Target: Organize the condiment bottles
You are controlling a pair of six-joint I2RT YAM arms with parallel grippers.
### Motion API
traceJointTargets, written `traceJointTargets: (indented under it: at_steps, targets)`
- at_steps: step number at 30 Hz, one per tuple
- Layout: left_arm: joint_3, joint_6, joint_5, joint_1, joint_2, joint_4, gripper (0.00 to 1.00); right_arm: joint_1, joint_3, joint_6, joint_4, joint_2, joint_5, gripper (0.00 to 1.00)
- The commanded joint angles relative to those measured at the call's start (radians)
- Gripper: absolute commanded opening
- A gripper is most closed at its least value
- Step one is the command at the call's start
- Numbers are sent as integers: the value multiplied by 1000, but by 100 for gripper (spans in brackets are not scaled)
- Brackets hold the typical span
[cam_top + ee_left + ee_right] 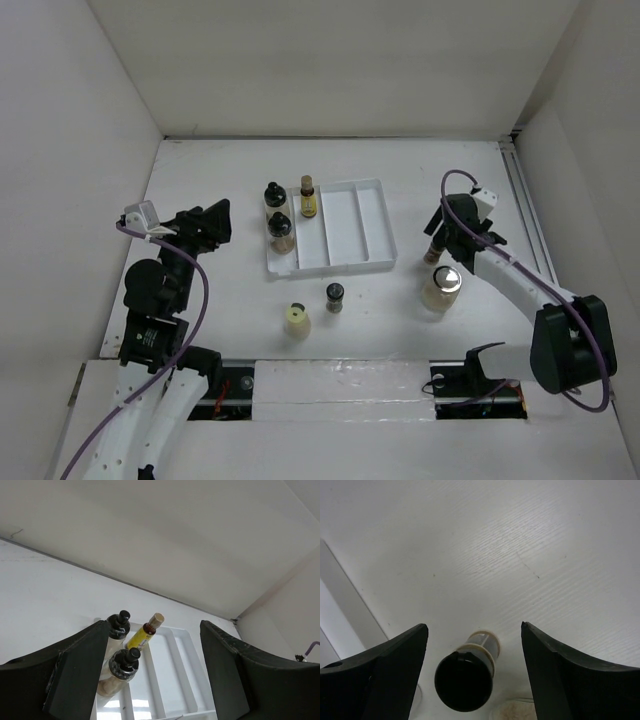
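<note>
Two black-capped glass bottles (273,195) (280,232) stand in the left slot of the white divided tray (375,225), with a slim amber yellow-labelled bottle (307,197) beside them. On the table stand a small black-capped jar (334,296), a cream-yellow bottle (296,318) and a silver-lidded jar (443,288). My right gripper (438,236) (473,626) is open above another black-capped bottle (466,677), which stands between the fingers untouched. My left gripper (216,220) (154,624) is open and empty left of the tray, facing the two black-capped bottles (120,623) (123,663) and the amber one (144,634).
White walls close the table at back, left and right. A rail (522,200) runs along the right edge. The tray's two right slots (187,670) hold nothing. The silver-lidded jar's rim (512,712) sits just near of the bottle under my right gripper.
</note>
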Motion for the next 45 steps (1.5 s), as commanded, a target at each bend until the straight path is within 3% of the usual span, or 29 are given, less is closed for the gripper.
traceJointTargets:
  at_steps: [1,5,11,13,14,19,25,27,29,39,45]
  targets:
    - [-2,2,27,-5,3,57,69,-16,-22,30,40,-61,-78,79]
    - [-2,2,27,-5,-7,57,69,-25,-33,20,40,-61,-123,76]
    - [-2,-7,27,-5,-7,57,69,54,-53,30,40,-52,-114,75]
    - [-2,-7,27,-5,-7,57,69,67,-53,30,40,-52,-91,68]
    - [-2,-7,27,-5,-7,57,69,67,-53,30,40,-42,-91,59]
    - [-2,-7,27,-5,-7,57,69,105,-4,30,12,-51,-36,35]
    - [-2,-7,27,-5,-7,57,69,209,148,-38,12,-78,26,34]
    - [-2,-7,27,-5,-7,57,69,232,184,-91,96,-42,-77,35]
    - [-2,-7,27,-5,-7,57,69,232,327,-119,97,72,-171,35]
    - [-2,-7,27,-5,4,57,69,222,681,-222,91,519,-175,35]
    - [-2,2,18,-5,4,57,69,190,755,-233,81,621,-193,35]
